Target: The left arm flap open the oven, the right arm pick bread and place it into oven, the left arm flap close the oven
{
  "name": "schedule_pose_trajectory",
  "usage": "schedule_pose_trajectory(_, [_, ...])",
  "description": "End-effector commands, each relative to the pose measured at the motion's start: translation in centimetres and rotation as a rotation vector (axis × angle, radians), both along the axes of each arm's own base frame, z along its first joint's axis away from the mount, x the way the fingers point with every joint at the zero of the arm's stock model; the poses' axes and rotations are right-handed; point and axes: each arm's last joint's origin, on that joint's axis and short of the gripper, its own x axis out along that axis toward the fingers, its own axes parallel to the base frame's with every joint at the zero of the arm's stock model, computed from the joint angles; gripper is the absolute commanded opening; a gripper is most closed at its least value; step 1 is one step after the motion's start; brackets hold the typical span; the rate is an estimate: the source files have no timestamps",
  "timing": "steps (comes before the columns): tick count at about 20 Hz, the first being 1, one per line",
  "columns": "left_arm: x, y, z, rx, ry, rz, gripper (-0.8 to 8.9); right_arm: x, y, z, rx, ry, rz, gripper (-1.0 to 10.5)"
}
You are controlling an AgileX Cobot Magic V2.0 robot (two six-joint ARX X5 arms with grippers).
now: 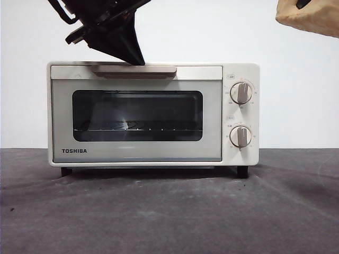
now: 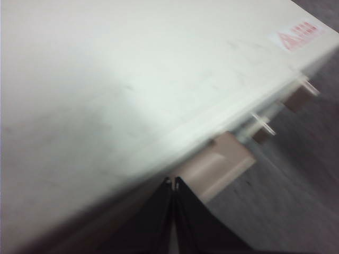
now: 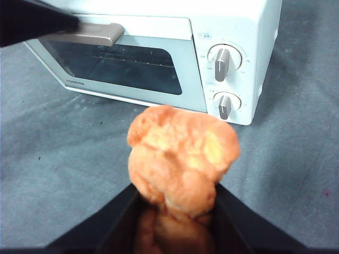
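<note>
1. Cream-white oven [image 1: 153,114], at the desk's far edge, remained unopened; our left gripper [image 2: 173,182], jaws pressed together, touched its handle [image 1: 133,69].
2. Our right gripper [image 3: 177,211] grasped the bread [image 3: 183,156] aloft before it; opening, placing and closing remained.

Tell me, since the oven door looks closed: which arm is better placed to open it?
Left. Its hand, jaws together, sits right at the door handle atop the oven. The right hand is already holding the bread away from the door.

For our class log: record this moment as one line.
oven: door shut | left gripper: shut, at handle | right gripper: holds bread aloft
</note>
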Motion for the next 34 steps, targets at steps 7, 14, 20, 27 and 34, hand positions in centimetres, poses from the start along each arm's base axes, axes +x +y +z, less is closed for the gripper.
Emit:
schedule_pose_trajectory(7, [-1.8, -1.7, -2.4, 0.128, 0.173, -0.078, 0.16, -0.1, 0.1, 0.7, 0.007, -0.028, 0.011, 1.6])
schedule_pose_trajectory(14, [-3.7, -2.6, -3.1, 0.198, 0.265, -0.130, 0.16, -0.1, 0.1, 0.7, 0.007, -0.027, 0.012, 1.6])
schedule_pose_trajectory(20, [-5.3, -3.2, -3.6, 0.264, 0.335, -0.180, 0.16, 0.0, 0.1, 0.7, 0.009, -0.030, 0.011, 1.6])
schedule_pose_trajectory(27, [-5.8, -3.2, -3.8, 0.293, 0.367, -0.193, 0.16, 0.0, 0.1, 0.7, 0.011, -0.032, 0.011, 1.6])
schedule_pose_trajectory(34, [-5.6, -1.8, -2.1, 0.235, 0.307, -0.151, 0.16, 0.0, 0.1, 0.7, 0.010, -0.031, 0.011, 1.6])
